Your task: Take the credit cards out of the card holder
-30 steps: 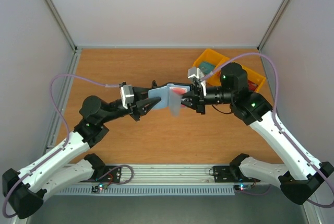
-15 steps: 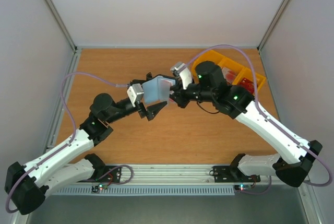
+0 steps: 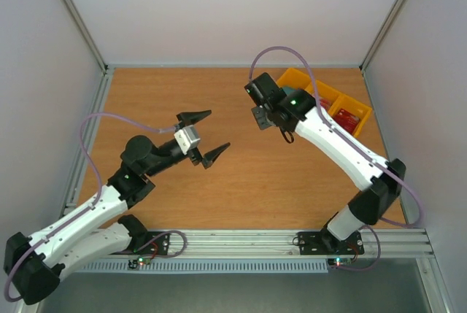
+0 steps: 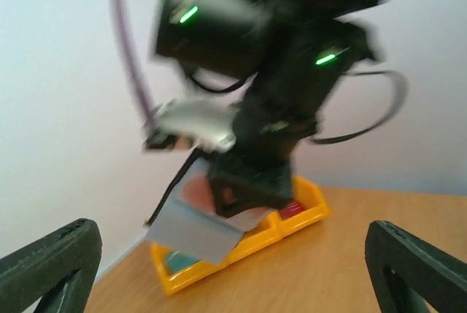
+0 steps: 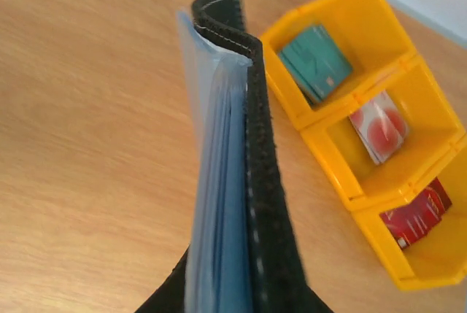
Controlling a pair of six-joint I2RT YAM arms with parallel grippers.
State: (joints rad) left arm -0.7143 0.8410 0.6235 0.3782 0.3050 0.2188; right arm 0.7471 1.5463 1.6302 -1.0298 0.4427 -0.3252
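Left claw [image 3: 217, 130] gapes fully, holding nothing; right claw [image 4: 244, 189] is clamped on the folded card holder [image 5: 241, 182], raised above the bench [image 3: 241, 189], long axis hanging down from the jaws; it lies near, at 3 o'clock from the left claw; 3 small piles of credit cards [image 5: 379, 129] sit in the yellow tray [image 5: 328, 163].

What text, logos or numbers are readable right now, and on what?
No text can be read in any view.
On the teal cards in the yellow tray: nothing legible.
On the white cards with red circles: pattern only, too small.
On the red cards: print too blurred.
On the card holder: seen edge-on, no label shows.
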